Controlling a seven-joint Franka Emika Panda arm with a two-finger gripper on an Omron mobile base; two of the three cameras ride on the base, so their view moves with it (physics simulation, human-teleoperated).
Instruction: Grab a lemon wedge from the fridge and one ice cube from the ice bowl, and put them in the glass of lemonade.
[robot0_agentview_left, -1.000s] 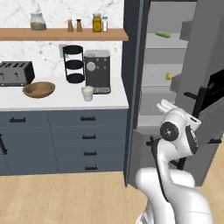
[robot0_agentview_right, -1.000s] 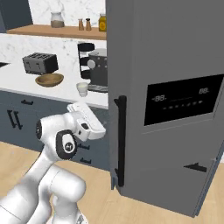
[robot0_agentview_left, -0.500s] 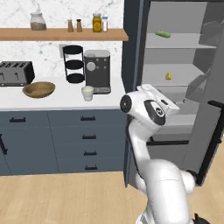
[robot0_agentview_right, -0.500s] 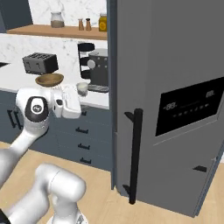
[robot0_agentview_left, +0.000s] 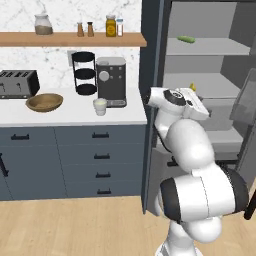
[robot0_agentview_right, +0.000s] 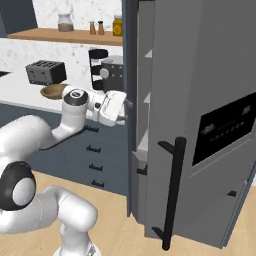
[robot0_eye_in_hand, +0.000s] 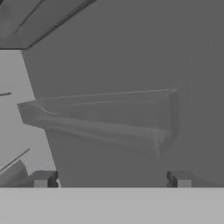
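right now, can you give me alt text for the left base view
A white robot arm reaches into the open fridge, its hand beside a tiny yellow lemon wedge on a middle shelf. A green vegetable lies on the shelf above. On the counter to the left stand a wooden ice bowl, a glass of lemonade and a coffee machine.

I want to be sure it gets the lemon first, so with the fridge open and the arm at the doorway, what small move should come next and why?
Probably swing the hand right, against the inside of the fridge door, to push it wider open. The gripper is open and empty but faces a clear door bin, not the wedge, which sits just behind the wrist in the left base view.
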